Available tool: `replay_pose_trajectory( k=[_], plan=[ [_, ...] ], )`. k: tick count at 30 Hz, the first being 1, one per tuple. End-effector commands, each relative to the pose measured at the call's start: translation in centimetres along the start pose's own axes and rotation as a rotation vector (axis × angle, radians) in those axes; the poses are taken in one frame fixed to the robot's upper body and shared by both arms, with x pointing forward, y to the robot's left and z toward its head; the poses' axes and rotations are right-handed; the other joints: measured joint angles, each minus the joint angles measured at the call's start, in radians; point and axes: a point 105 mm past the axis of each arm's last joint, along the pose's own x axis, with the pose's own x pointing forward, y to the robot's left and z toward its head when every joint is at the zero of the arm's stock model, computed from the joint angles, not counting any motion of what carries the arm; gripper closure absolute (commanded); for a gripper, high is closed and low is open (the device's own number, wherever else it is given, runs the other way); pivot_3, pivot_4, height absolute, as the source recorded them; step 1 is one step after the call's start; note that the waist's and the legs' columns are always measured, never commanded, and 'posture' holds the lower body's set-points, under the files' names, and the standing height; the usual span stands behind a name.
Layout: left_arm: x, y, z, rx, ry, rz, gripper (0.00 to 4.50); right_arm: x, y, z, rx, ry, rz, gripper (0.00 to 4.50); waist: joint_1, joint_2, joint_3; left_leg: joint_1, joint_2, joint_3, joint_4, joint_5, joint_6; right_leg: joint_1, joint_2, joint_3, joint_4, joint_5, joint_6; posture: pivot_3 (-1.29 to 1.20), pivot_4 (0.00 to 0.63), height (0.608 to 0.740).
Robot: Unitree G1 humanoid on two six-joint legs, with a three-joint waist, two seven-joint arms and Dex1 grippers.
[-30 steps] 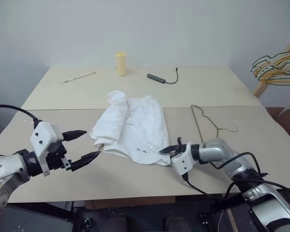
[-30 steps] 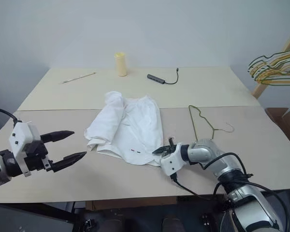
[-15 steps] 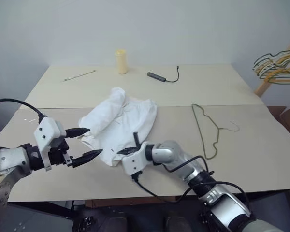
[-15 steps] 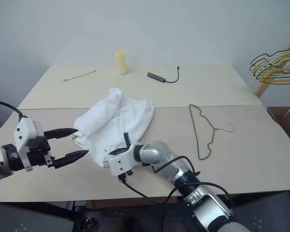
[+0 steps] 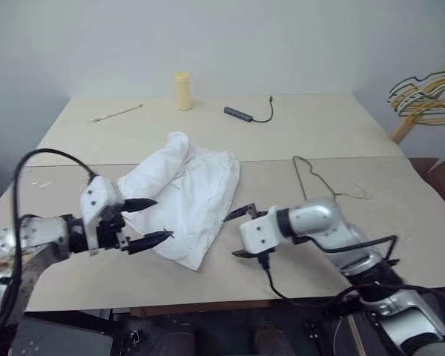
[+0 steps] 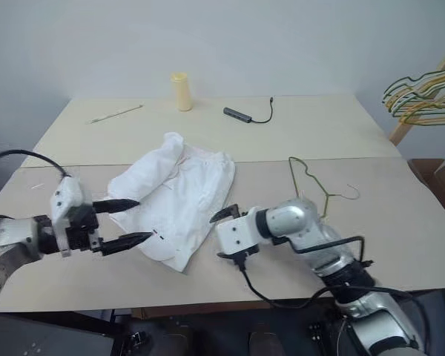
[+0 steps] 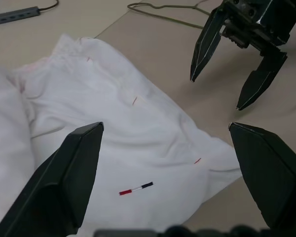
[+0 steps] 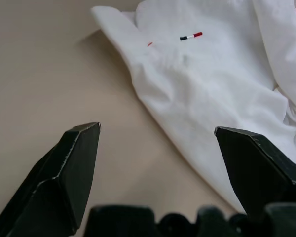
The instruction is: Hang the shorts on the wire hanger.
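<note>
The white shorts [image 5: 184, 194] lie crumpled on the table's middle, with a small dark-and-red mark [image 7: 136, 188] near the near hem. My left gripper [image 5: 163, 218] is open at the shorts' near left edge, its fingers over the cloth. My right gripper [image 5: 230, 236] is open and hovers just right of the near hem, holding nothing. It faces the left gripper, and the left wrist view shows it [image 7: 216, 94] beyond the cloth. The thin wire hanger [image 5: 317, 183] lies flat on the table to the right of the shorts, behind my right arm.
At the table's [image 5: 400, 215] far edge stand a yellow cylinder [image 5: 182, 90], a dark hub with its cable [image 5: 241, 113] and a thin stick [image 5: 119, 113]. A bunch of coloured hangers [image 5: 428, 93] hangs on a wooden rack at the far right.
My right gripper dragged the shorts' near hem to the left, then let go, opened and lifted off to the right. My left gripper moved right, onto the shorts' edge.
</note>
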Motion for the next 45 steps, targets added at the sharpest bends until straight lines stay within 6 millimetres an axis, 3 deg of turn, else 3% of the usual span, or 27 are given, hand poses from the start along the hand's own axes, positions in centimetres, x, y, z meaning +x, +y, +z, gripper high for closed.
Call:
replay_pose_trajectory(
  k=[1, 4, 9, 17, 18, 21, 32, 35, 38, 45],
  plan=[
    [2.3, -1.7, -0.8, -0.111, 0.137, -0.096, 0.11, -1.5, -0.5, 0.3, 0.006, -0.006, -0.035, 0.36, -0.003, 0.000, 0.000, 0.000, 0.000, 0.000, 0.000, 0.000, 0.000, 0.000, 0.000, 0.000, 0.000, 0.000, 0.000, -0.05, 0.074, 0.740],
    [4.9, -3.0, -2.1, -0.181, 0.310, -0.148, 0.11, -2.3, -0.9, -0.9, 0.022, 0.049, -0.077, 0.36, -0.012, -0.001, 0.000, -0.003, -0.001, 0.000, 0.001, 0.000, 0.000, -0.001, 0.000, -0.001, 0.001, 0.000, 0.000, -0.07, 0.068, 0.740],
    [9.0, -1.9, -3.7, -0.190, 0.466, -0.046, 0.11, -3.3, -1.1, -1.1, 0.032, 0.044, -0.100, 0.36, -0.030, -0.001, -0.001, -0.006, -0.001, -0.001, 0.003, 0.000, 0.000, -0.003, 0.000, 0.000, 0.001, 0.000, 0.000, -0.08, 0.064, 0.740],
    [10.7, -1.4, -5.3, -0.142, 0.599, 0.009, 0.11, -4.5, -0.6, 1.5, 0.022, -0.151, -0.066, 0.36, -0.044, -0.001, -0.001, -0.007, -0.001, -0.003, 0.004, 0.001, -0.001, -0.003, 0.000, -0.001, 0.001, 0.000, 0.000, -0.10, 0.059, 0.740],
    [10.7, -1.4, -5.5, -0.143, 0.612, 0.014, 0.29, -4.5, -0.6, 1.7, 0.025, -0.164, -0.068, 0.34, -0.044, -0.001, -0.001, -0.006, -0.001, -0.003, 0.004, 0.001, -0.001, -0.002, 0.000, -0.001, 0.001, 0.000, 0.000, -0.10, 0.060, 0.740],
    [10.4, -1.5, -5.9, -0.139, 0.638, 0.005, 0.98, -4.6, -0.7, 1.8, 0.030, -0.180, -0.074, 0.33, -0.046, -0.001, -0.002, -0.004, -0.001, -0.003, 0.004, 0.001, -0.002, -0.001, 0.000, -0.001, 0.002, 0.000, 0.000, -0.10, 0.060, 0.740],
    [7.1, -0.6, -6.7, -0.158, 0.689, 0.038, 4.48, -4.5, -1.3, 1.3, 0.041, -0.185, -0.085, 0.33, -0.047, -0.001, -0.002, -0.004, -0.001, -0.003, 0.004, 0.002, -0.002, -0.002, 0.000, 0.000, 0.002, 0.000, 0.000, -0.06, 0.053, 0.740],
    [6.1, -0.9, -6.5, -0.126, 0.656, 0.000, 4.48, -4.4, -1.5, 1.1, 0.054, -0.192, -0.093, 0.33, -0.047, -0.001, -0.003, -0.004, -0.001, -0.003, 0.004, 0.002, -0.003, -0.002, 0.001, 0.000, 0.003, 0.000, 0.000, -0.06, 0.052, 0.740],
    [4.8, -1.2, -5.0, -0.023, 0.551, -0.093, 4.48, -4.0, -2.3, 0.5, 0.061, -0.183, -0.148, 0.33, -0.050, -0.001, -0.003, -0.005, 0.000, -0.002, 0.003, 0.002, -0.003, -0.003, 0.001, 0.000, 0.003, 0.000, 0.000, -0.05, 0.047, 0.740],
    [-0.2, 0.3, -3.0, 0.102, 0.456, -0.085, 4.48, -0.3, -7.1, -3.5, -0.198, 0.043, -0.466, 0.33, -0.040, -0.001, -0.003, -0.005, -0.001, 0.003, 0.003, 0.004, -0.007, -0.004, 0.000, 0.000, 0.003, 0.001, -0.001, 0.00, 0.039, 0.740]
  ],
)
